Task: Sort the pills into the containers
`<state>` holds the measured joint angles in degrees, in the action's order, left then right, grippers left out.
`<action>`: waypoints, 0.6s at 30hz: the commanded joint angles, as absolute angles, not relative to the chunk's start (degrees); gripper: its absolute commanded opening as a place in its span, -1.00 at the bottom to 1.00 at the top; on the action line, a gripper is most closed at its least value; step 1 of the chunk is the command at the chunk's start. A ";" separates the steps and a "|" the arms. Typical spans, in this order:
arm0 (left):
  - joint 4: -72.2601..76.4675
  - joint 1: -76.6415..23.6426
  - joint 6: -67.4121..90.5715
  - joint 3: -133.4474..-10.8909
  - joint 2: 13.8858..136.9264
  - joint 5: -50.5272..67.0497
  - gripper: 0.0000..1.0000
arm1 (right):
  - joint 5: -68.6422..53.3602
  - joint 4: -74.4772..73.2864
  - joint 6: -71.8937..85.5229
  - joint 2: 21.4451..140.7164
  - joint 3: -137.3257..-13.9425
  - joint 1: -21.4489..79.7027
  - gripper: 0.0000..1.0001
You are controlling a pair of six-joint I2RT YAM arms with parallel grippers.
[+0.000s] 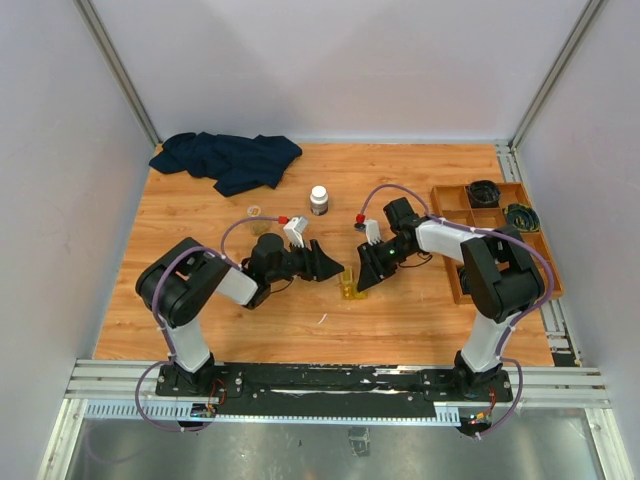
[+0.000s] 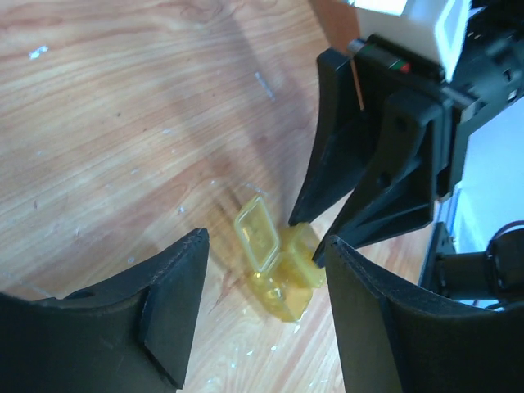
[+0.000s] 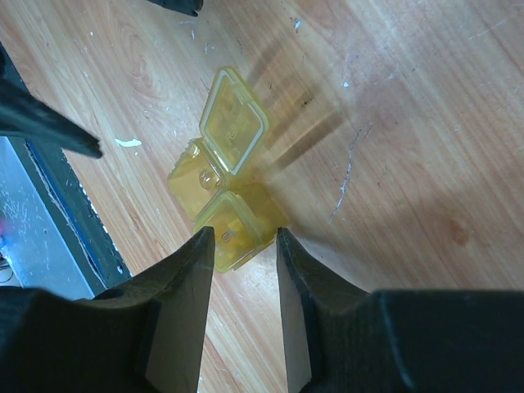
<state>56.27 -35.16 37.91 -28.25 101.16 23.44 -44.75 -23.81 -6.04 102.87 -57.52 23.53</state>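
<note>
Just left of the top view's centre, the left gripper [image 1: 333, 266] hangs with fingers spread wide, grasping nothing. Beside it, at lower centre, the yellow case [image 3: 233, 127] sits on the table [image 1: 200, 300], one lid flipped up. The right gripper [image 3: 241, 239] pinches the case's near end. A wooden tray [image 1: 450, 200] lies far right.

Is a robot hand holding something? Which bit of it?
The right gripper pinches the small translucent yellow plastic case by one end compartment, a finger on each side. The left gripper is open, holding nothing.
</note>
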 commanded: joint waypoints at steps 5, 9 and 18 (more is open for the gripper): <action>69.85 -32.70 45.44 -29.59 108.42 30.48 0.26 | -41.23 -26.30 -8.95 105.07 -58.26 25.13 -0.30; 74.78 -32.70 48.21 -30.16 111.20 33.19 0.24 | -41.06 -26.37 -9.05 105.12 -58.35 25.25 -0.30; 81.27 -32.70 51.76 -30.16 114.51 35.89 0.10 | -40.61 -26.41 -9.05 105.45 -58.51 25.41 -0.30</action>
<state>74.78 -32.75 49.50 -29.28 112.71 33.26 -44.84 -25.04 -6.96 103.46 -58.35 24.12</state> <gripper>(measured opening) 0.578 0.356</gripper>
